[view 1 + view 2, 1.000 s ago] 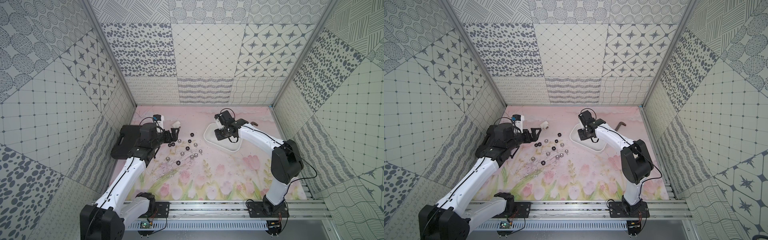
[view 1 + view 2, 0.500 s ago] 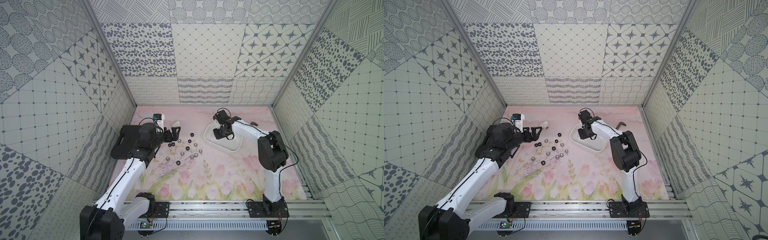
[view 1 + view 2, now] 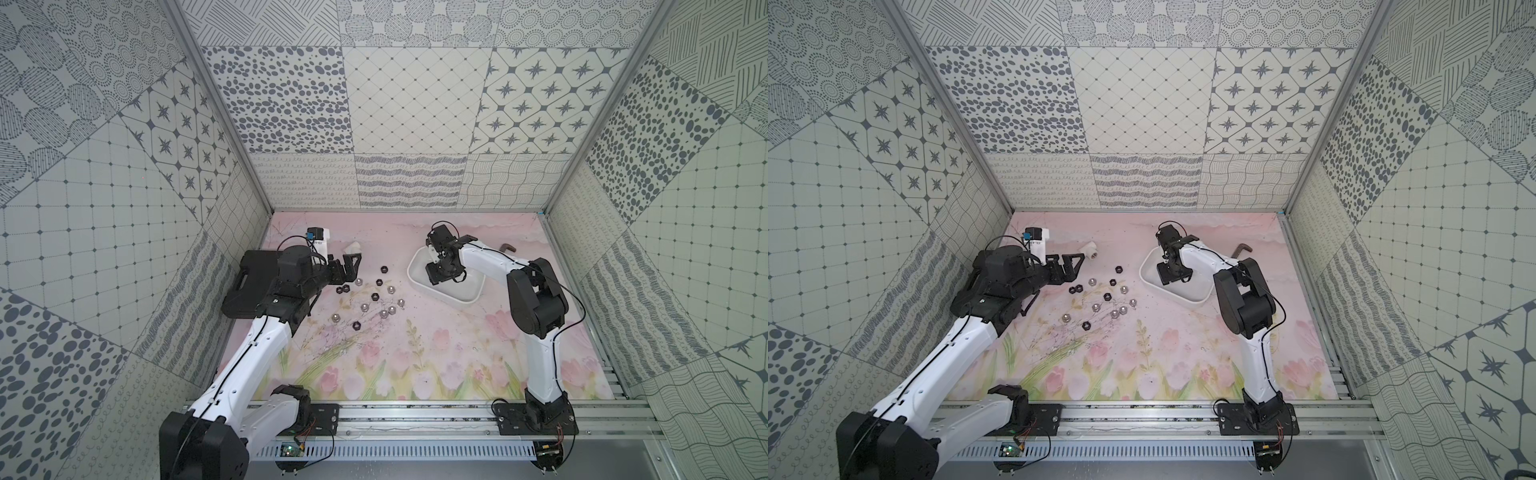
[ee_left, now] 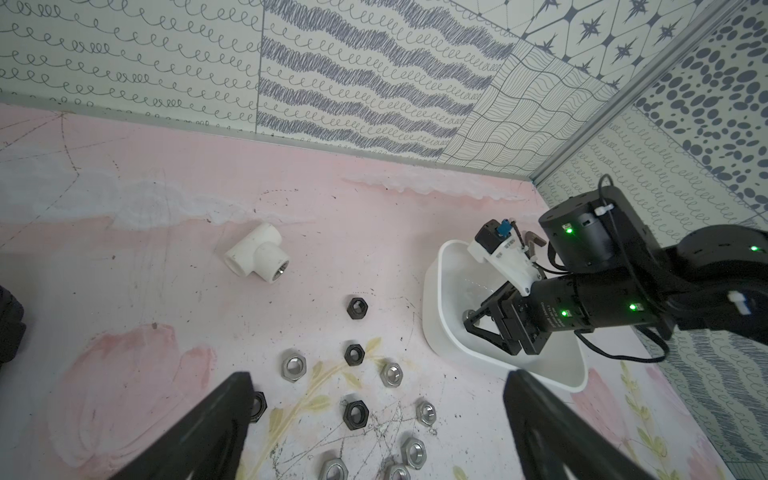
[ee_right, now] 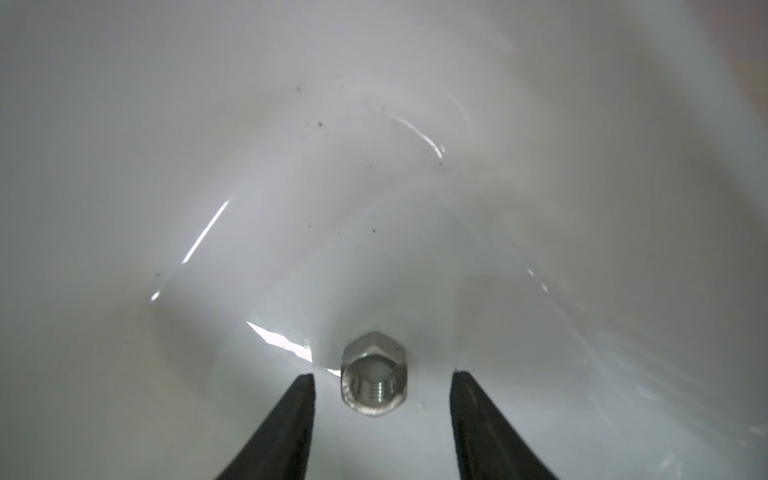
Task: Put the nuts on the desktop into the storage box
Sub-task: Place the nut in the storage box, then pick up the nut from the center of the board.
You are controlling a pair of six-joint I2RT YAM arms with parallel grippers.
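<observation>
Nuts (image 4: 356, 411): most lie loose on the desktop (image 3: 415, 357), between the left gripper (image 4: 376, 380) and the storage box (image 3: 436, 293). We note one change. The right gripper (image 5: 382, 375), pinched shut a second ago, now stands parted inside the box, with one silver nut (image 5: 373, 365) lying free on the box floor between its tips. We judge that delivery done.

The left gripper hangs spread wide and empty over the cluster. The box walls closely flank the right gripper, and straight up looks clear. The white T fitting (image 4: 257, 259) and hex key (image 3: 508, 248) lie off the route.
</observation>
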